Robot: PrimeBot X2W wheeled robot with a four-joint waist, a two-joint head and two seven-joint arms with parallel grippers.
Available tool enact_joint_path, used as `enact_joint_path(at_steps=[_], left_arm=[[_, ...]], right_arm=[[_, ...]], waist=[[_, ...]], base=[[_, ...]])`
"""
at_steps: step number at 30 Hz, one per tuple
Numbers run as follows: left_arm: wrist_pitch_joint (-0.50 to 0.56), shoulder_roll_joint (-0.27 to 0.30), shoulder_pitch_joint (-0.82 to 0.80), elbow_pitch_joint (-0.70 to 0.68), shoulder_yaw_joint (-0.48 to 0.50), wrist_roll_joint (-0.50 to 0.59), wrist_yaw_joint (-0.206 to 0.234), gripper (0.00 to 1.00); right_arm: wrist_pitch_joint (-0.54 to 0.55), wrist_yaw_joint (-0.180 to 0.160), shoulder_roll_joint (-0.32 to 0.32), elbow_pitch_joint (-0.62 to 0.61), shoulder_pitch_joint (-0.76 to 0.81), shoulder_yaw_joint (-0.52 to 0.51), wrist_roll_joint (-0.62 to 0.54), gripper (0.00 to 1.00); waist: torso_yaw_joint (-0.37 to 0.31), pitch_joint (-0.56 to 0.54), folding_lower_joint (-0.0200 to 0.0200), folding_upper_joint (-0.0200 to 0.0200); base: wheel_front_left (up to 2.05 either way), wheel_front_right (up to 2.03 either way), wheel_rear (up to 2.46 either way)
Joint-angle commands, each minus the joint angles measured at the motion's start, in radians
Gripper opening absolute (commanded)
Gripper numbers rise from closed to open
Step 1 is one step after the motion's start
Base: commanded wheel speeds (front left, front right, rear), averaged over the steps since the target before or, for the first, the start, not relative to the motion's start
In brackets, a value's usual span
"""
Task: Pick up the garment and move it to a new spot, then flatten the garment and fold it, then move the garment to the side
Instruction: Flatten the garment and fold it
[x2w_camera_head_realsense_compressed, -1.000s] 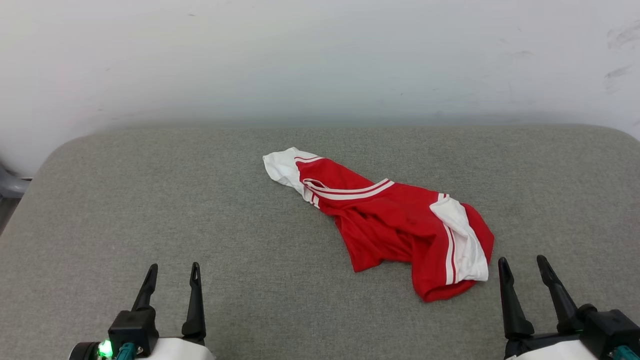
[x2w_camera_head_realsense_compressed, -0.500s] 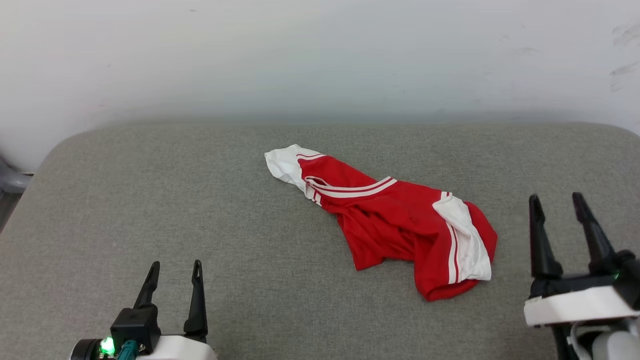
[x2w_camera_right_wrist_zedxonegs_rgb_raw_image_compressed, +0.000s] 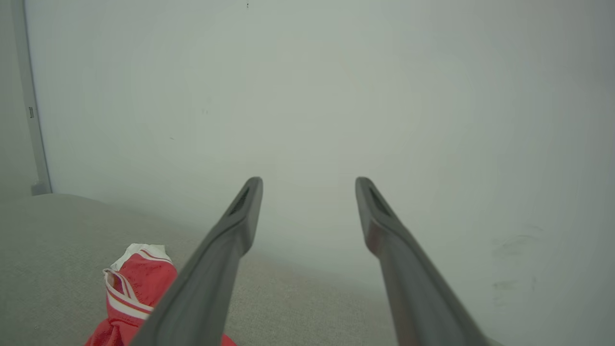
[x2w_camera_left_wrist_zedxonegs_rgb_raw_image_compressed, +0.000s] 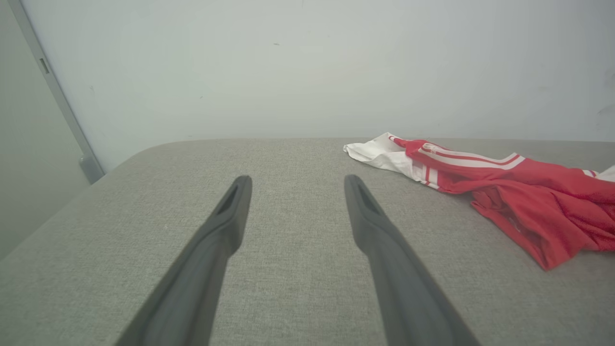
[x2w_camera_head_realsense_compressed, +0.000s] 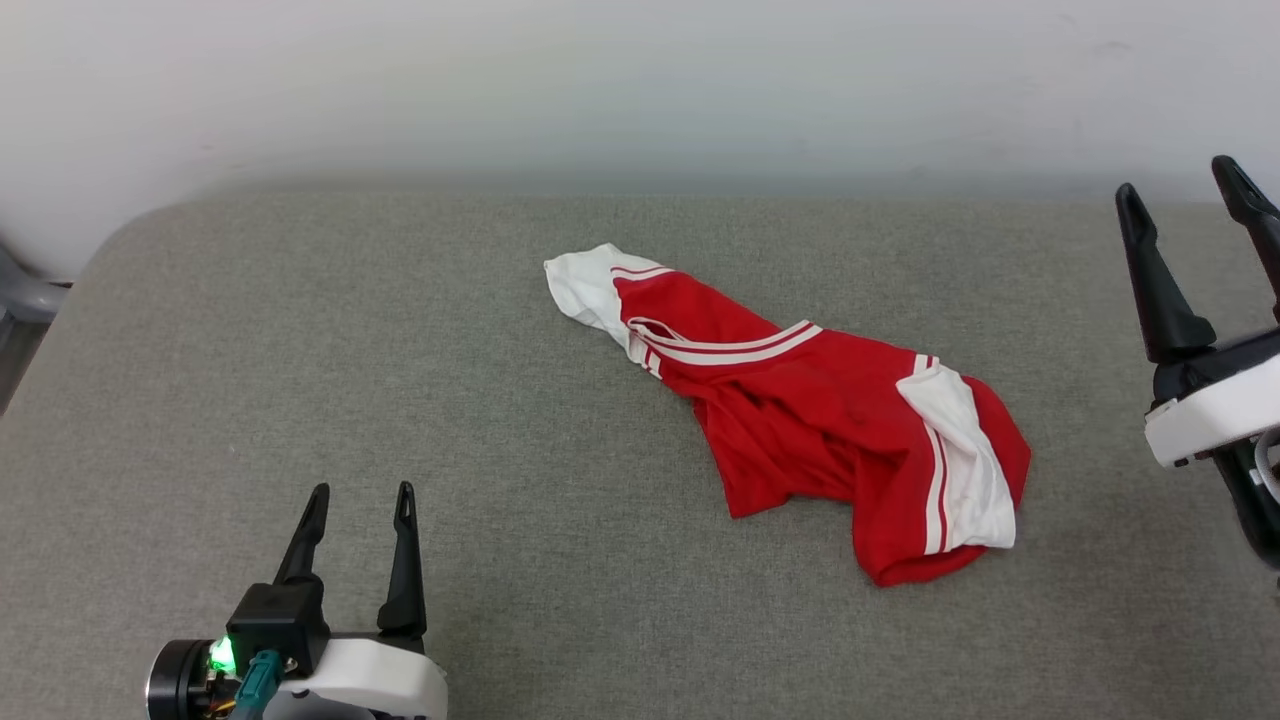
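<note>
Right gripper (x2w_camera_head_realsense_compressed: 1176, 178) higher than before

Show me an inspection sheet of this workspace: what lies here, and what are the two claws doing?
Surface: grey fabric-covered top, rounded corners.
Job's things: garment, red with white sleeves, crumpled in a heap right of centre, not yet flattened or folded.
Clutter: nothing seen.
Grippers: left gripper open, empty, low at near left; right gripper open, empty, raised at the right edge, apart from the garment.
Cables: teal plug at the left wrist; pale cable loop by the right wrist.
Surroundings: pale wall behind; grey object at left edge, too cut off to identify.
</note>
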Motion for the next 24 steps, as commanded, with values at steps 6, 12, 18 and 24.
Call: enact_joint_path(at_steps=[6,12,18,24], left_arm=[[-0.003,-0.003,-0.040,-0.008,-0.003,0.006,-0.002,1.00],[-0.003,-0.007,-0.069,-0.010,-0.011,0.007,-0.005,1.00],[-0.003,-0.009,-0.098,-0.006,-0.024,0.003,-0.007,1.00],[-0.003,-0.010,-0.132,-0.003,-0.041,-0.003,-0.002,1.00]], right_arm=[[0.238,-0.001,-0.138,0.036,-0.104,0.200,0.167,1.00],[0.522,-0.001,-0.238,0.057,-0.157,0.399,0.339,1.00],[0.659,-0.001,-0.260,0.110,-0.199,0.490,0.427,1.00],[0.678,-0.001,-0.219,0.242,-0.231,0.554,0.450,1.00]], waist=[[0.007,0.053,0.0000,-0.0001],[0.014,0.099,0.0000,-0.0001],[0.026,0.149,0.0000,-0.0001],[0.044,0.203,0.0000,-0.0001]], base=[[0.00,0.00,0.00],[0.00,0.00,0.00],[0.00,0.00,0.00],[0.00,0.00,0.00]])
